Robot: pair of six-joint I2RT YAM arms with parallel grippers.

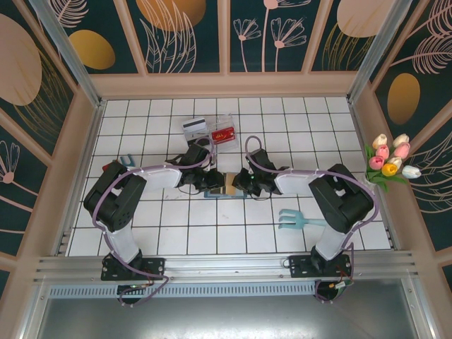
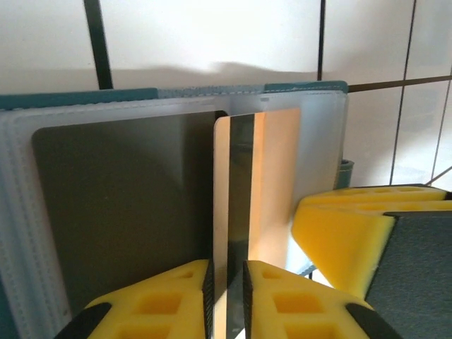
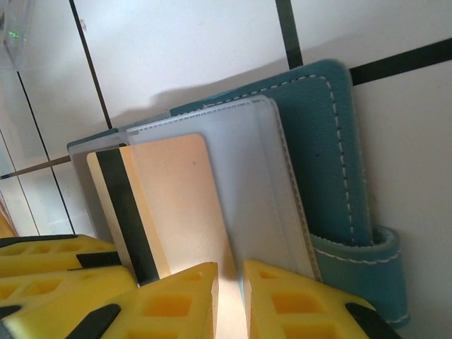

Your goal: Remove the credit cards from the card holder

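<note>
Card holder: the teal card holder (image 1: 227, 192) is lying open on the white tiled worktop (image 1: 176, 226), at its middle, between the two arms.
Cards: a brownish-gold card (image 2: 272, 176) with a black stripe is sticking partly out of one of the holder's clear sleeves, and a dark grey card (image 2: 120, 205) is sitting in the sleeve beside it. A red card (image 1: 224, 133) is lying well apart, on the far side.
Left tool: the left tool (image 2: 226, 272) is reaching in from the left. Its tips are standing a narrow slit apart over the gold card's striped edge. They are not pinching it.
Right tool: the right tool (image 3: 231, 272) is reaching in from the right, tips also a slit apart over the gold card and sleeve. Its grip cannot be told.
Key relation: the gold card's long axis is running front to back, across the line of both tools. The left tool is looking better placed to draw it leftward, with the right tool steadying the holder.
</note>
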